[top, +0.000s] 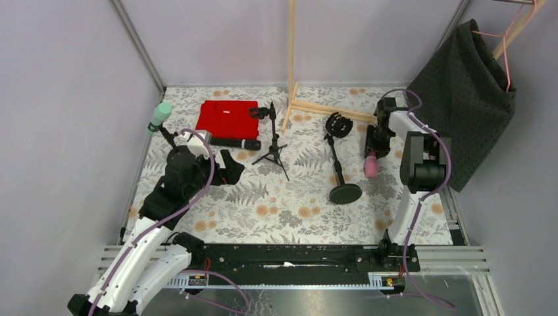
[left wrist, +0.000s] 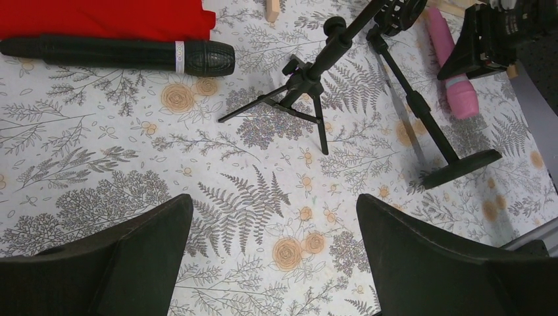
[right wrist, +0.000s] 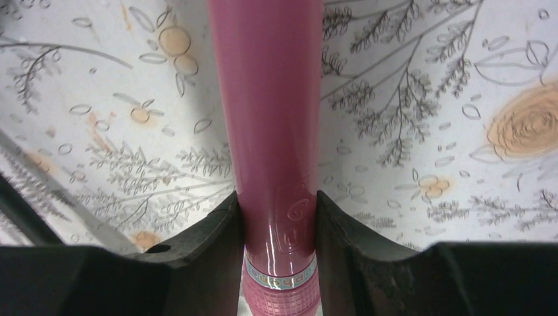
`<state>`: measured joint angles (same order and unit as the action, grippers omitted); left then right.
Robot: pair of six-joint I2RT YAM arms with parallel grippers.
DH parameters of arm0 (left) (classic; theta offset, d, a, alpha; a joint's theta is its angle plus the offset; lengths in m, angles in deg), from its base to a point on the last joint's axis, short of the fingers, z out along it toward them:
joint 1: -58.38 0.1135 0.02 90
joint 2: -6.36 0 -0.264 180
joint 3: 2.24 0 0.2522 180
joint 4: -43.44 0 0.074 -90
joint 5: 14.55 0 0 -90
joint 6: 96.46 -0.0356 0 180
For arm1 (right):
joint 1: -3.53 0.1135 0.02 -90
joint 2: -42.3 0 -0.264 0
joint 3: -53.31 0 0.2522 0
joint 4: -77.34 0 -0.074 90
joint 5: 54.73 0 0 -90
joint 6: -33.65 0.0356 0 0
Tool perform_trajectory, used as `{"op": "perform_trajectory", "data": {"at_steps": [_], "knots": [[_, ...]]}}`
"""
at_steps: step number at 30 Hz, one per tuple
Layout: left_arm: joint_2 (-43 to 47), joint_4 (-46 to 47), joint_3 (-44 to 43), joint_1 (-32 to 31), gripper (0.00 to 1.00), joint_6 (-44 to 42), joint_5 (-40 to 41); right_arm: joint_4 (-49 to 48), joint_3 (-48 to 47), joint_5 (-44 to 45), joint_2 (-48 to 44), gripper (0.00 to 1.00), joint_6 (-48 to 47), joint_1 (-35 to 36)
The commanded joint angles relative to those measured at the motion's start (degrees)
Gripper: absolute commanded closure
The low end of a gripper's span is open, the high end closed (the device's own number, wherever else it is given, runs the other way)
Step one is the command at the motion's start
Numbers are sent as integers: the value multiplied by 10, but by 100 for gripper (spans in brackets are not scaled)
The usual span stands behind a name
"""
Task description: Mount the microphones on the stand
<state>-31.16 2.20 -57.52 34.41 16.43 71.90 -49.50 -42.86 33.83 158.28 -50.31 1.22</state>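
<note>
pink microphone [right wrist: 276,131]; mint green microphone [top: 158,115]; black microphone [left wrist: 118,54] with a silvery band; red cloth [top: 227,118]; table cover [top: 276,204] white with grey ferns and orange flowers; hanging fabric [top: 460,85] dark grey, finely dotted; tripod stand [left wrist: 306,79] black.

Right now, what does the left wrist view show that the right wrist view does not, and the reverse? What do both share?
Only the left wrist view shows the black microphone lying beside the red cloth, the tripod stand, the round-base stand and the open, empty left gripper.

Only the right wrist view shows the right gripper up close, its fingers pressing both sides of the shaft.

Both show the pink microphone and the floral table.
</note>
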Motion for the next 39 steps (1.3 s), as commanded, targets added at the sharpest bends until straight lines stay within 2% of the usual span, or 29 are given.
{"op": "perform_trajectory", "data": {"at_steps": [1, 7, 10, 15, 18, 20, 25, 28, 30, 32, 36, 39], "knots": [[16, 11, 6, -2, 1, -1, 20, 2, 2, -21, -84, 84, 18, -2], [68, 11, 10, -1, 1, 20, 60, -16, 11, -8, -181, 100, 49, -2], [115, 23, 16, -1, 1, 22, 66, -44, 21, -30, -245, 100, 69, -2], [176, 28, 11, -1, 1, 32, 111, -161, 74, -224, -372, 100, 145, -1], [183, 31, -7, -1, 1, 25, 89, -281, 142, -296, -448, 100, 223, 16], [181, 42, -19, -1, 1, 17, 52, -332, 179, -283, -492, 100, 223, 80], [149, 110, -25, -1, 1, 16, -76, -355, 210, -147, -549, 100, 181, 303], [132, 127, -21, -2, 1, 32, -115, -421, 257, -84, -573, 100, 181, 410], [153, 156, 5, -1, 1, 59, -131, -446, 287, -35, -584, 100, 155, 496], [179, 185, 33, -1, 1, 89, -146, -470, 316, 16, -591, 100, 144, 554], [189, 244, 79, -2, 1, 143, -201, -556, 378, 51, -600, 100, 164, 637], [195, 282, 97, -2, 1, 160, -219, -585, 397, 91, -594, 100, 177, 694]]}}
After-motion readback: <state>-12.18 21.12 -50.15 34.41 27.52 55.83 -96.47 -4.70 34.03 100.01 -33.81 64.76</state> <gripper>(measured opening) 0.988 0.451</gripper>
